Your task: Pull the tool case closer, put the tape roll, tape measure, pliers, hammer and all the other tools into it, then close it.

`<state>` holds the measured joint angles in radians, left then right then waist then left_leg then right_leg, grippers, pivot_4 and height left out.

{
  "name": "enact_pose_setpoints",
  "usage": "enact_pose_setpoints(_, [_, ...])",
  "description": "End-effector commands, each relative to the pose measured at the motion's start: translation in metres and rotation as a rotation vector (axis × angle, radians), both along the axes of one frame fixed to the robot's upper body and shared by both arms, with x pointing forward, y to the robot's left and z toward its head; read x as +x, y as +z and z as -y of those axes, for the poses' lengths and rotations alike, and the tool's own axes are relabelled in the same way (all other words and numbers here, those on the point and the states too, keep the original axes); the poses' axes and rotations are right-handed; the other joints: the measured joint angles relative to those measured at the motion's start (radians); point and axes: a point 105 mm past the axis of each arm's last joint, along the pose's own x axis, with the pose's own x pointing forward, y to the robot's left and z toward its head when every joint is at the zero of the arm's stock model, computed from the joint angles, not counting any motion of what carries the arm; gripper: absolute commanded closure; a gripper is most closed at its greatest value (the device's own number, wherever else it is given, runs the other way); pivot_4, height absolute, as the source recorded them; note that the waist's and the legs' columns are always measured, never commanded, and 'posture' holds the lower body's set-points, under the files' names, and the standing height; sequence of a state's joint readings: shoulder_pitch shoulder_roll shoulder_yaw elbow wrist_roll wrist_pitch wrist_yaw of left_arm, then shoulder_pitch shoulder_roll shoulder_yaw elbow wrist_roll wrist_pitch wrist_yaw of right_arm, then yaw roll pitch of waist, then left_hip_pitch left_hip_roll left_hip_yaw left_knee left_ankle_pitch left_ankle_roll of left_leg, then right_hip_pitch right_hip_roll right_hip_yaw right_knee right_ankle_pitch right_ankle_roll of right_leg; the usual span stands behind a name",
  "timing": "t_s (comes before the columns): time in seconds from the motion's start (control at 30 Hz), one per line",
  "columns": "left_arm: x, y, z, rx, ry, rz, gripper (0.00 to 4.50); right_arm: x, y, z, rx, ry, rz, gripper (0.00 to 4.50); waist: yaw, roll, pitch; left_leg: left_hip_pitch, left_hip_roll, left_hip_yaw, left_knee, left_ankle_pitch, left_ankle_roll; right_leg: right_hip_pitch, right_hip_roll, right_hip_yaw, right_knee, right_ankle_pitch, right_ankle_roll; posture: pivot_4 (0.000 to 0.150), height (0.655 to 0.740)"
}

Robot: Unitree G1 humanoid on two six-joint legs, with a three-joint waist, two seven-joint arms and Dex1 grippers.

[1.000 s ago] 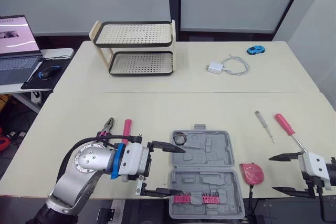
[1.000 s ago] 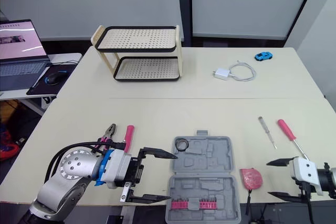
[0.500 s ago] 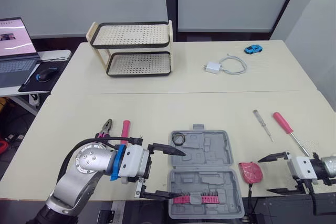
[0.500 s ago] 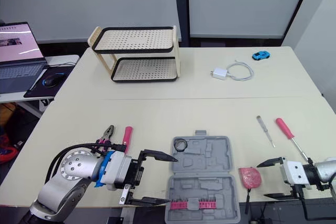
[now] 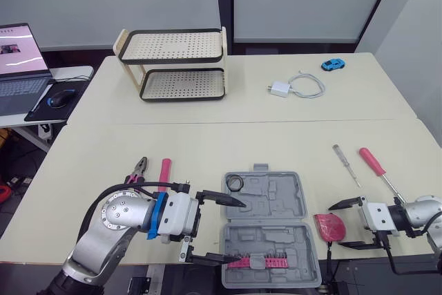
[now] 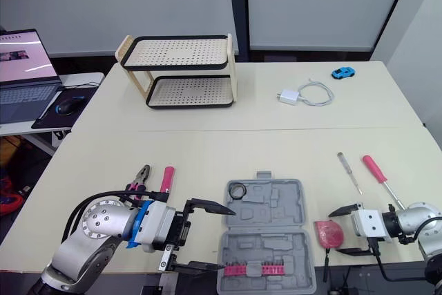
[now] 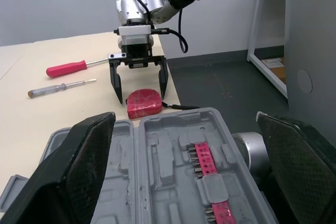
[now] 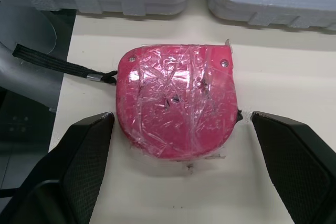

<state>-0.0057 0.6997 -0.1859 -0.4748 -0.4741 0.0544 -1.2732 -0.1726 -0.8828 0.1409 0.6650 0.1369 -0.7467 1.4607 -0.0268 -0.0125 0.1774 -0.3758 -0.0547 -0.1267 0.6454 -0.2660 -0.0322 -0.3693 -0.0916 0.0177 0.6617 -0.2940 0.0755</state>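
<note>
Tool case: The grey tool case (image 5: 271, 220) lay open and flat at the near edge of the table (image 5: 228, 139), with both halves facing up.
Inside the case: A black tape roll (image 5: 236, 183) sat in the far left corner of the case. A pink strip of bits (image 5: 260, 262) sat in the near half.
Tape measure: The red tape measure (image 8: 177, 100) lay on the table just to the right of the case. Its black strap (image 8: 58, 64) hung over the table edge.
Right gripper: The right gripper (image 5: 336, 226) was low at the tape measure. Its fingers (image 8: 86, 153) were spread wide, one on each side of the tape measure, and they were not touching it.
Left gripper: The left gripper (image 5: 235, 231) was at the left side of the case. Its fingers (image 5: 222, 197) were spread wide and held nothing. Both tips were well above the height of the case.
Pliers: The pliers (image 5: 138, 168) lay on the table to the left of the case, next to a pink-handled tool (image 5: 165, 170) partly hidden by the left arm.
Screwdrivers: A small screwdriver (image 5: 347, 164) and a red-handled screwdriver (image 5: 376, 165) lay side by side to the right of the case, farther back than the tape measure.
Far side of the table: A two-level rack (image 5: 173, 63), a white charger with its cable (image 5: 297, 86) and a blue toy car (image 5: 333, 65) were well apart from the tools.
Side desk: A laptop (image 5: 21, 56) and a mouse (image 5: 56, 97) sat on a desk off to the left.
</note>
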Motion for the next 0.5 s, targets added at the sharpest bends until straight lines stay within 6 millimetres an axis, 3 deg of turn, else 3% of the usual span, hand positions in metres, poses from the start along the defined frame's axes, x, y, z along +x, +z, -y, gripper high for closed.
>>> enact_pose_setpoints(0.03, [-0.004,0.008,0.002,-0.017,-0.016,0.033,0.0,-0.003,0.001,-0.001,-0.005,0.029,0.0,0.02,0.0,0.0,0.0,0.0,0.0,0.0,0.0,0.0,0.0,0.0,0.0,0.0,0.0,0.0,0.0,0.15,0.74])
enact_pose_setpoints(0.4, [-0.003,0.008,0.004,-0.015,-0.011,0.037,0.0,-0.004,-0.001,-0.009,-0.001,0.061,0.028,0.02,0.0,0.0,0.0,0.0,0.0,0.0,0.0,0.0,0.0,0.0,0.0,0.0,0.0,0.0,0.0,0.15,0.74])
enact_pose_setpoints(0.5, [-0.001,0.009,0.004,-0.017,-0.009,0.039,0.0,-0.004,-0.002,-0.008,-0.01,0.055,0.032,0.61,0.0,0.0,0.0,0.0,0.0,0.0,0.0,0.0,0.0,0.0,0.0,0.0,0.0,0.0,0.0,0.15,0.74])
